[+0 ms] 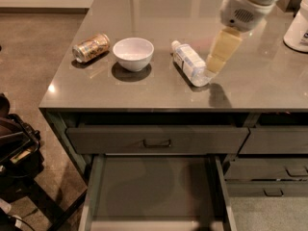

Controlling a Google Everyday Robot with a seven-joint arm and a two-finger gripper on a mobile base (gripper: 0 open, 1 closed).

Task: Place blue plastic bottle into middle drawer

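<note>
The blue plastic bottle (189, 63) lies on its side on the grey countertop (144, 90), white cap pointing to the back left, just right of the white bowl (133, 53). My gripper (217, 58) comes down from the upper right, its pale yellowish fingers (221, 50) hanging just right of the bottle's bottom end, close to it and well above the counter. The middle drawer (154, 189) stands pulled open below the counter's front edge, its flat grey floor bare.
A gold-brown can (91, 47) lies on its side left of the bowl. A white container (299, 28) stands at the counter's right edge. The closed top drawer front (157, 139) has a small handle. Narrower handled drawers (269, 170) are at right. Dark equipment (14, 150) stands on the floor at left.
</note>
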